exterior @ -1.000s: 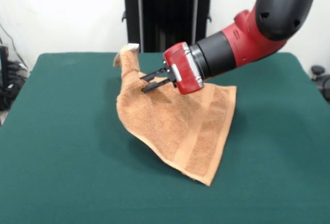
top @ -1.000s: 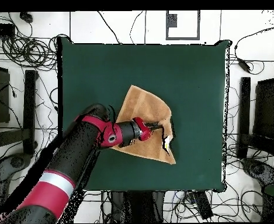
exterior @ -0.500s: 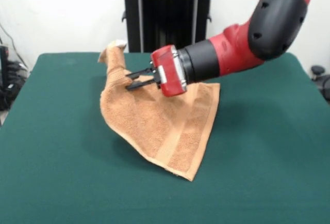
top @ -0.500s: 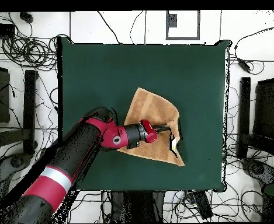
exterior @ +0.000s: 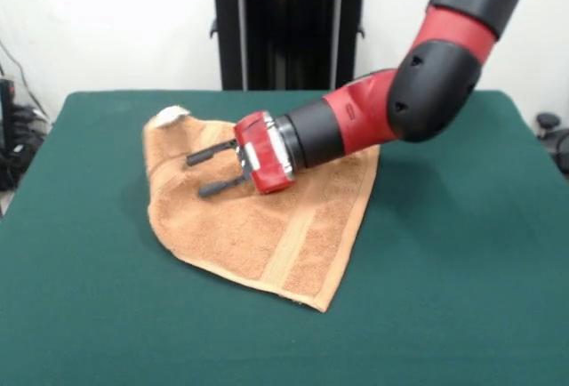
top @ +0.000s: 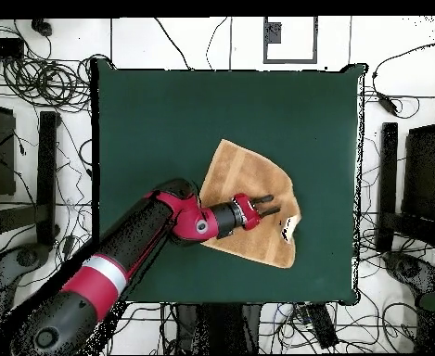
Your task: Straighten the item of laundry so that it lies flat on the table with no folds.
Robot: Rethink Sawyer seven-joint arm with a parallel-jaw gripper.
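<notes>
Hovering low over the towel (exterior: 267,226), the claw (exterior: 206,171) points sideways toward the left of the front view, its two black fingers (exterior: 203,154) spread apart with nothing between them. From that view I cannot tell whether the lower finger brushes the cloth or hangs just above it. In the overhead view the claw (top: 267,205) sits above the middle of the towel (top: 244,171), aimed toward the picture's right. Behind it runs the red and black arm (exterior: 391,110), reaching in at a slant from the upper right in the front view.

The towel lies mostly spread on the counter (exterior: 462,279), orange-tan and roughly square, set cornerwise as a diamond. In the front view one corner points toward the camera, at the lower middle, and another points to the far left, where a small white tag (exterior: 166,116) shows on a slightly raised, rumpled edge. A flat woven band (exterior: 289,248) runs from near the claw's red wrist down toward the near edge. In the overhead view the cloth rests right of the counter's (top: 147,111) centre, its diagonal running from upper left to lower right.
</notes>
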